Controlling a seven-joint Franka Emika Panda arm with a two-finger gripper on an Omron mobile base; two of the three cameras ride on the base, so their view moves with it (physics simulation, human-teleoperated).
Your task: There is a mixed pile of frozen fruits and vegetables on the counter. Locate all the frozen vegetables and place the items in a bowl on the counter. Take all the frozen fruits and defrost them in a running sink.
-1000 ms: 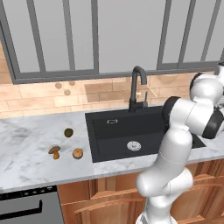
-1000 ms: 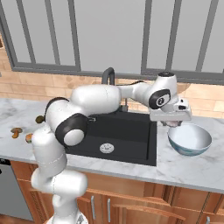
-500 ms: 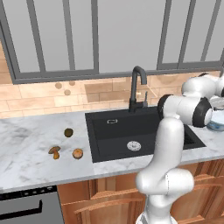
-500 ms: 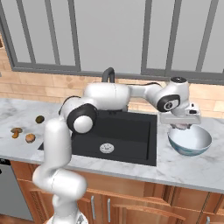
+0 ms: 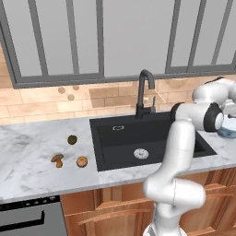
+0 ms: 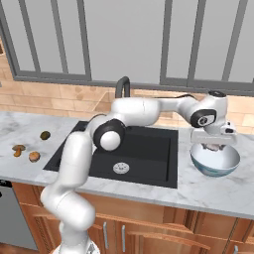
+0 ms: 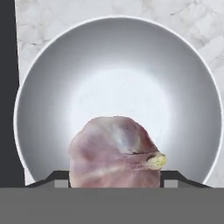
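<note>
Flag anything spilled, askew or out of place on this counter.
Nothing stands out. The gripper holds the pinkish-white bulb over the bowl, which sits upright right of the sink. The mushroom, orange ball and dark olive ball lie loose on the counter.

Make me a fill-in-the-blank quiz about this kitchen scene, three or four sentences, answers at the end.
1. The hand holds the pinkish bulb directly above the ____.
2. The bowl sits on the counter to the ____ of the sink, in the right base view.
3. The number of small items left on the counter beyond the sink's other side is ____.
4. Of those items, the mushroom has a tan ____.

Answers: bowl; right; three; cap
</note>
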